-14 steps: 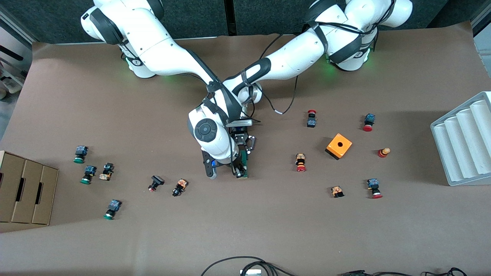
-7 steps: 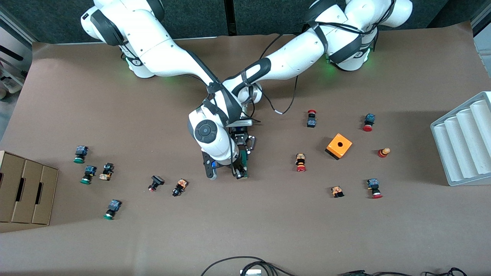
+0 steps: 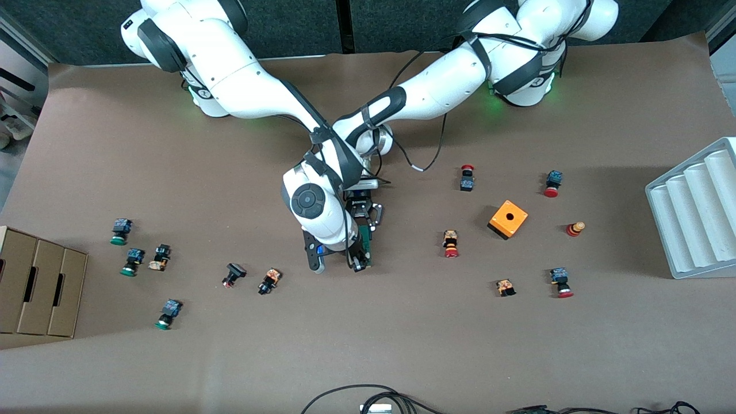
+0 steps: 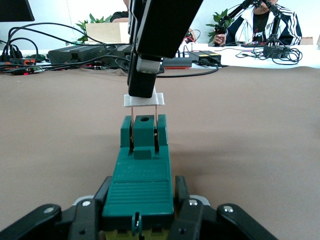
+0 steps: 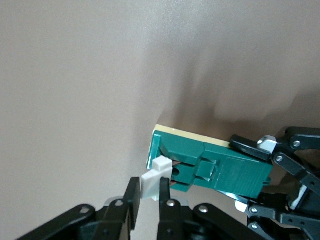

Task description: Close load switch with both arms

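Observation:
The load switch [image 3: 367, 238], a narrow dark-green block, lies at the table's middle. In the left wrist view my left gripper [image 4: 141, 202] is shut on the green body [image 4: 142, 175], one finger on each side. The white lever [image 4: 144, 100] sticks up from the body's other end. My right gripper [image 5: 148, 189] is shut on that white lever [image 5: 156, 180], which sits between its black fingers [image 5: 132, 200]. In the front view the right gripper [image 3: 357, 261] comes down over the switch's end nearer the camera, and the left gripper [image 3: 368, 221] holds the farther end.
An orange cube [image 3: 508, 219] with a hole and several red-capped push-buttons [image 3: 451, 244] lie toward the left arm's end. Green-capped buttons [image 3: 119, 231] lie toward the right arm's end, by a cardboard box [image 3: 40, 287]. A white ribbed tray [image 3: 696, 213] stands at the table's edge.
The right arm's wrist has edged slightly toward the front camera. The switch and the left gripper stay as they were.

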Robot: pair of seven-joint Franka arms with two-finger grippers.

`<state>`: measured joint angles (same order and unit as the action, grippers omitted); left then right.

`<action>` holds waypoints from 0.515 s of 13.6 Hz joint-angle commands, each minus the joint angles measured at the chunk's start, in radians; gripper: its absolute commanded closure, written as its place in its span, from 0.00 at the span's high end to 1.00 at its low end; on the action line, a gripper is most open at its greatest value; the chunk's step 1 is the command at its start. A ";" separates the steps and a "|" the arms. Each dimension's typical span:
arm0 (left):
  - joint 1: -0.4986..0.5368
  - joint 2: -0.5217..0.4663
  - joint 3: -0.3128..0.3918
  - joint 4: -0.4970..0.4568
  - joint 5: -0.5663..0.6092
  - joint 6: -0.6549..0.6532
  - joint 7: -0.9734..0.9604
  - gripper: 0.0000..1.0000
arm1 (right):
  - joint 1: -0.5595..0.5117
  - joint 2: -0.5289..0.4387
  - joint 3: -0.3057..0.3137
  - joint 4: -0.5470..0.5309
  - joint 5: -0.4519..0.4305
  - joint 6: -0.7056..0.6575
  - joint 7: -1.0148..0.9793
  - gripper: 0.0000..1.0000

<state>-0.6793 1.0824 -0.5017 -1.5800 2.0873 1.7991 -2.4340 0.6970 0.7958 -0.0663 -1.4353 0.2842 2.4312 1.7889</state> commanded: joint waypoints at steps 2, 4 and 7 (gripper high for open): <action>-0.025 0.028 0.002 0.037 0.020 0.000 0.015 0.54 | -0.014 0.112 0.000 0.121 0.009 0.060 -0.014 0.20; -0.025 0.030 0.002 0.038 0.020 0.000 0.015 0.54 | -0.019 0.115 0.000 0.124 0.009 0.060 -0.014 0.20; -0.025 0.030 0.002 0.038 0.020 0.000 0.015 0.53 | -0.019 0.111 0.000 0.122 0.009 0.051 -0.014 0.20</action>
<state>-0.6801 1.0826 -0.5014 -1.5800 2.0875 1.7980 -2.4333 0.6855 0.8731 -0.0683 -1.3584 0.2842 2.4768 1.7855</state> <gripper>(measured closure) 0.463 0.793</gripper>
